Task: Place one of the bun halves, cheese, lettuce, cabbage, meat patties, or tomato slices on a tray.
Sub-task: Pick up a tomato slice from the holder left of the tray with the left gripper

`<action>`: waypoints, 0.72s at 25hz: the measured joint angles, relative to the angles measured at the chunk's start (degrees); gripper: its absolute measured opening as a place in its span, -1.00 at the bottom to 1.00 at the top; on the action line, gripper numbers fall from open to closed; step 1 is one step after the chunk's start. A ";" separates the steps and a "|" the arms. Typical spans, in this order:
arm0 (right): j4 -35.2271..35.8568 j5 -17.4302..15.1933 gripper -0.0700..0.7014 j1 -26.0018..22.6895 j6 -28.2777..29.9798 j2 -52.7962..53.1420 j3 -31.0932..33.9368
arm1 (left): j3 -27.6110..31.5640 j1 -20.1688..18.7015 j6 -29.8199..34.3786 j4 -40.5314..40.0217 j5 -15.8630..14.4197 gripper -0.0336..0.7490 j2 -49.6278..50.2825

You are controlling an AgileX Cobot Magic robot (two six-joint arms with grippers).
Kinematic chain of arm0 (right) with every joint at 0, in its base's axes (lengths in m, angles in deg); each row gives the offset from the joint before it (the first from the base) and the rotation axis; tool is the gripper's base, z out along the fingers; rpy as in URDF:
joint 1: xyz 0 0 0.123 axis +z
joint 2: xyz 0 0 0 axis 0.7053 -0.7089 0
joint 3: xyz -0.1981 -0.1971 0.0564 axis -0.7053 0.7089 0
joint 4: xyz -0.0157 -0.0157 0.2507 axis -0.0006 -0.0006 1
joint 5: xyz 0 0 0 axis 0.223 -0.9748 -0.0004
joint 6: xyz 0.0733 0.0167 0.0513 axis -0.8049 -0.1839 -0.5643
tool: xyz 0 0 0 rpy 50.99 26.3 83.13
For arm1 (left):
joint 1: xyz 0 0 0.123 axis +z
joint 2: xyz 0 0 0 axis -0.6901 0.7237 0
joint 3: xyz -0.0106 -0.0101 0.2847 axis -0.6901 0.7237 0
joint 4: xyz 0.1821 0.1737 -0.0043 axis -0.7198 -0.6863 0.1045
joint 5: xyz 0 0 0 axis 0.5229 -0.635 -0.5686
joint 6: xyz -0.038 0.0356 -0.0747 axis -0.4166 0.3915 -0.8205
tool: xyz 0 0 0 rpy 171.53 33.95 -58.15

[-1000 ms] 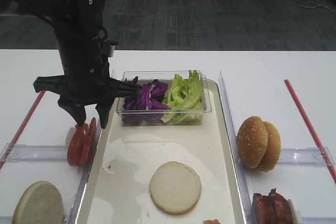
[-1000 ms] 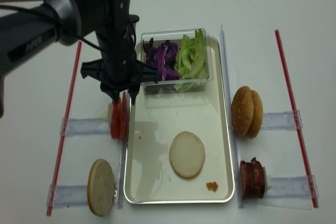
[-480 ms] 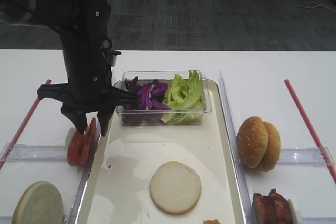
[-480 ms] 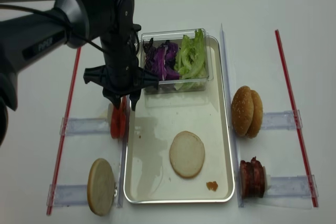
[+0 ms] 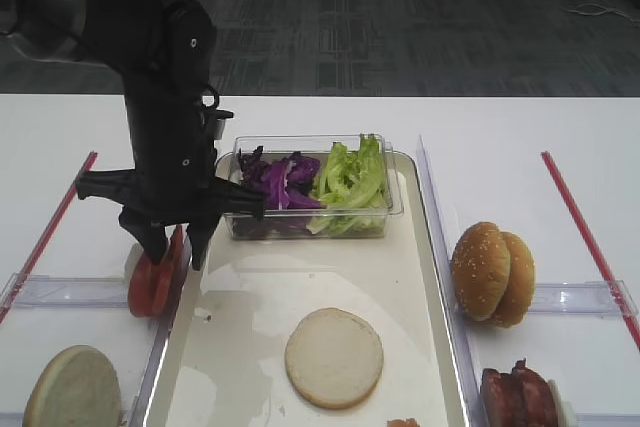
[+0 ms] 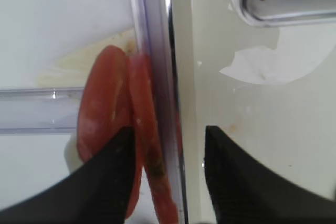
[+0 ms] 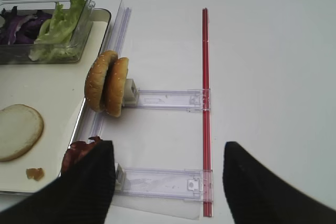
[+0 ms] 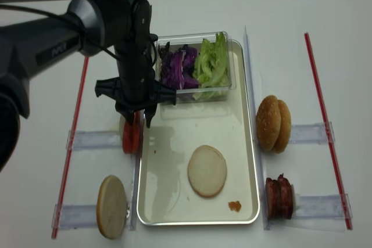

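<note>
**Inspector:** Tomato slices (image 5: 152, 278) stand on edge in a clear holder on the surface, just left of the tray (image 5: 409, 277). In the first high view the left tool (image 5: 172, 251) is down over them, its jaws spread and straddling the slice nearest the tray; nothing is pinched yet.

**Clerk:** And the right wrist view?

**Inspector:** The right tool (image 7: 167, 178) is spread and empty, hovering near the meat patties (image 7: 80, 157). The bun halves (image 7: 107, 83) with sesame stand in their holder beside the tray. A clear box (image 7: 84, 20) at the far end of the tray holds the cabbage (image 7: 17, 28) on the left and the lettuce (image 7: 56, 27) on the right.

**Clerk:** Left wrist view?

**Inspector:** One finger (image 6: 107, 187) sits between two slices, the other (image 6: 242, 177) over the tray, with the metal rim (image 6: 171, 103) between the jaws too.

**Clerk:** Risks?

**Inspector:** In my judgement, closing here could clamp the rim along with the slice, or drag the neighbouring slice out. A thin slice may also slip or tear.

**Clerk:** Second high view?

**Inspector:** One pale bun half (image 8: 207, 171) lies flat in the tray, with a small orange scrap (image 8: 234, 205) near it.
</note>
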 joint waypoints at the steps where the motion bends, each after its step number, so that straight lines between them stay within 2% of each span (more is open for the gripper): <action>1: 0.00 0.00 0.36 0.00 0.00 0.00 0.00 | 0.00 0.00 0.00 0.00 0.00 -0.08 0.00; 18: 0.00 0.00 0.36 0.00 0.00 0.00 0.00 | -0.14 0.00 0.00 -1.20 0.46 -0.13 0.00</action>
